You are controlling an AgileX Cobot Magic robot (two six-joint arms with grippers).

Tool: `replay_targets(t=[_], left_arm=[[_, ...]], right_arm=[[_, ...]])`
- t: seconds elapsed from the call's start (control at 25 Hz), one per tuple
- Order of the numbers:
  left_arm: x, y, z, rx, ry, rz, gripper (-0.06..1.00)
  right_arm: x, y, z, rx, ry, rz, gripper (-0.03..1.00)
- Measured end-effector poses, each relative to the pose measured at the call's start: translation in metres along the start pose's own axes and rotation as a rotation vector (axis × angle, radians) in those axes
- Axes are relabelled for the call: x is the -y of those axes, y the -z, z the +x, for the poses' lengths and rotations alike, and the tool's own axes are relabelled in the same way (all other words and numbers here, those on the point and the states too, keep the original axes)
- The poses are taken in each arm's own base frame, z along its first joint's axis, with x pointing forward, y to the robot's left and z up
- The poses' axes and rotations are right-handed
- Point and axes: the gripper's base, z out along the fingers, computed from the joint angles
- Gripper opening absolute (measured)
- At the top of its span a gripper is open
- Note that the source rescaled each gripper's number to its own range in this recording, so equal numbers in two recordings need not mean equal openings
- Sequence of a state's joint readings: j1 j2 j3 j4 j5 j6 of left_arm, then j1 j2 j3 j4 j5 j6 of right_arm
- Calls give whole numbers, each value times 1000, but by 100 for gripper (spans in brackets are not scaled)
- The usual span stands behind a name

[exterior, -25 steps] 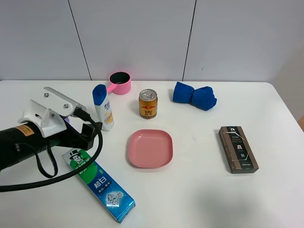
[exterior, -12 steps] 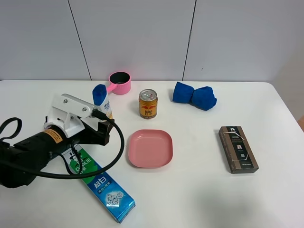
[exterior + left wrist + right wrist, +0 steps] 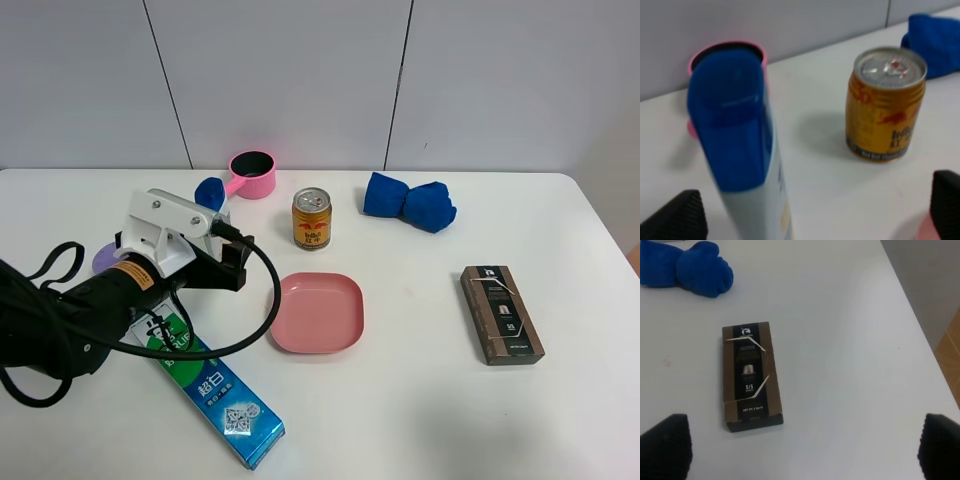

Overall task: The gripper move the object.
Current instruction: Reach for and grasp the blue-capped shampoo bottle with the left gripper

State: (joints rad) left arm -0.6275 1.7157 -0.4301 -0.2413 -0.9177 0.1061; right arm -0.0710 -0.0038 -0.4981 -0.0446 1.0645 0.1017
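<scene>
Crowding bottle (image 3: 732, 115): gold can (image 3: 311, 218) just right of it, pink cup (image 3: 252, 173) behind, dark inside. Toothpaste box (image 3: 205, 375) lower left of frame, partly under my arm. Pink plate (image 3: 316, 312) mid-frame; blue cloth (image 3: 408, 202) upper right; dark box (image 3: 501, 313) far right. At upper left, my left gripper (image 3: 812, 215) low, fingers (image 3: 677, 220) spread wide, bottle between them, ungrasped. My right gripper (image 3: 802, 447) spread wide above dark box.

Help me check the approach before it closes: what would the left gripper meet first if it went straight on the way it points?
Most likely the bottle: it stands just ahead between the open fingers, nearer one of them. The gold can looks off that line.
</scene>
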Motion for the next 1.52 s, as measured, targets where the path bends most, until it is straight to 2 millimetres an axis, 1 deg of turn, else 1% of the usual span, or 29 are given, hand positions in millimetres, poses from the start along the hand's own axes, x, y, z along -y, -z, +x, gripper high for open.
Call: replay_targets(t=[0.12,0.2,0.32,0.44,0.52,0.64,0.76,0.92,1.08,1.2,1.28,1.4,1.52], left_arm=[[0,-10,-2,-16,-31,-2,99],[-5,-16,-3,-30,-48,-20,98],[-21,-23,-4,-45,-45,-69,98],[-38,-24,-4,-49,-25,-125,98],[-43,-24,-4,-49,-22,-138,98],[-41,-25,-4,-48,-51,-101,98],[-37,-28,1,-66,-57,-54,98],[-34,-39,5,-91,-48,-29,98],[-32,-51,0,-103,-53,-11,98],[-32,-57,-2,-101,-57,-7,98],[-31,-60,0,-110,-58,-5,98],[-31,-65,12,-153,-60,-1,98],[-31,-66,18,-182,-61,1,97]], right_arm=[[0,0,0,0,0,0,100],[0,0,0,0,0,0,100],[0,0,0,0,0,0,100],[0,0,0,0,0,0,100],[0,0,0,0,0,0,100],[0,0,0,0,0,0,100],[0,0,0,0,0,0,100],[0,0,0,0,0,0,100],[0,0,0,0,0,0,100],[0,0,0,0,0,0,100],[0,0,0,0,0,0,100],[0,0,0,0,0,0,100],[0,0,0,0,0,0,100]])
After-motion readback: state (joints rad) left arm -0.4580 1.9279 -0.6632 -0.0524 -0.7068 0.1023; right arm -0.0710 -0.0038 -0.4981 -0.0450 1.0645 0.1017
